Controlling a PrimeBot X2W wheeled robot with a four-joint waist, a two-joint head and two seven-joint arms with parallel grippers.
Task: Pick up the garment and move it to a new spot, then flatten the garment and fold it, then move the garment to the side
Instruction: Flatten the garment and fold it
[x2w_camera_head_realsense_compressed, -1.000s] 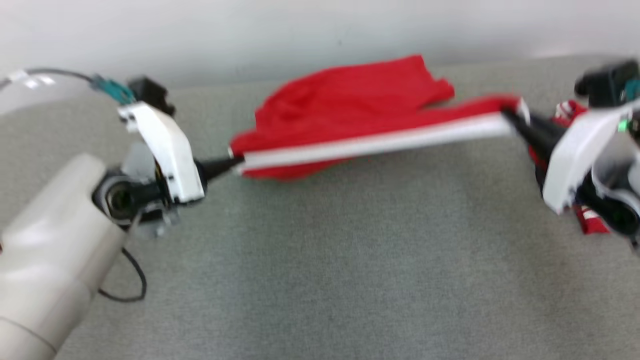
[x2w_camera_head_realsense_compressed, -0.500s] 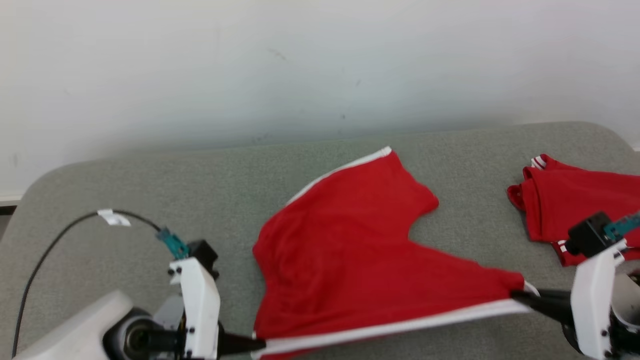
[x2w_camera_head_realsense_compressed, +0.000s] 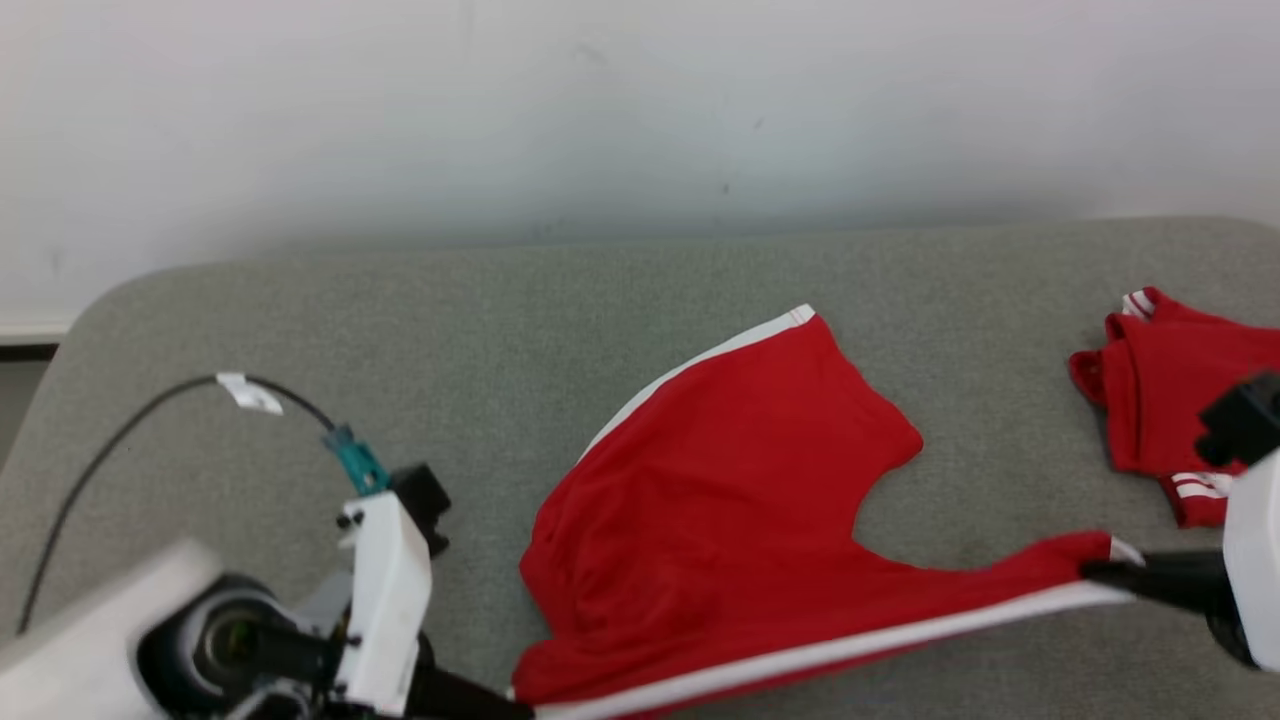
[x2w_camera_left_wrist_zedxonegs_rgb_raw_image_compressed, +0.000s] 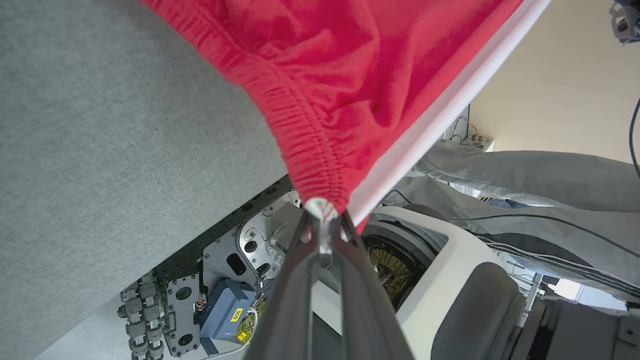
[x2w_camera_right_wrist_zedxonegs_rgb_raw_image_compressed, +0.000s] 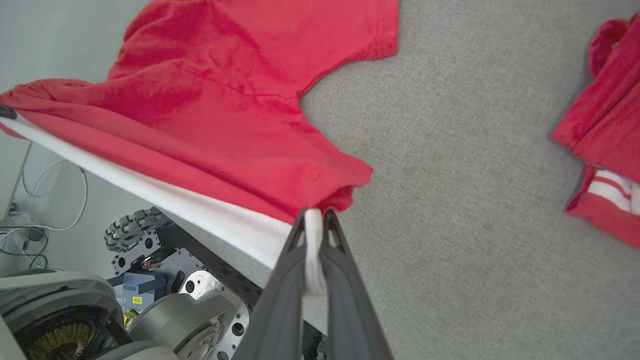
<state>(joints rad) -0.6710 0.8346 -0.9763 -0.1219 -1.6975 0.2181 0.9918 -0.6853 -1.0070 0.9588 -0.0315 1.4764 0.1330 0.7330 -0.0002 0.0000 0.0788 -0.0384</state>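
The garment (x2w_camera_head_realsense_compressed: 730, 500), red shorts with a white side stripe, is stretched between my two grippers over the grey table (x2w_camera_head_realsense_compressed: 500, 330). My left gripper (x2w_camera_head_realsense_compressed: 515, 708) is shut on the waistband corner at the near edge; in the left wrist view the gathered red waistband (x2w_camera_left_wrist_zedxonegs_rgb_raw_image_compressed: 300, 130) ends in that gripper (x2w_camera_left_wrist_zedxonegs_rgb_raw_image_compressed: 324, 212). My right gripper (x2w_camera_head_realsense_compressed: 1095, 572) is shut on the leg-hem corner at the right; the right wrist view shows the garment (x2w_camera_right_wrist_zedxonegs_rgb_raw_image_compressed: 225, 100) and its white stripe (x2w_camera_right_wrist_zedxonegs_rgb_raw_image_compressed: 165, 195) pinched in that gripper (x2w_camera_right_wrist_zedxonegs_rgb_raw_image_compressed: 314, 216). The far leg lies on the table.
A second red garment (x2w_camera_head_realsense_compressed: 1170, 400) with white stripes lies bunched at the table's right edge, also seen as red cloth (x2w_camera_right_wrist_zedxonegs_rgb_raw_image_compressed: 605, 145) from the right wrist. A black cable (x2w_camera_head_realsense_compressed: 120, 440) arcs over the left. A pale wall rises behind the table.
The head camera has tilted up, so the scene sits lower. The garment has been drawn toward me and spread out, its near edge now past the table's front edge.
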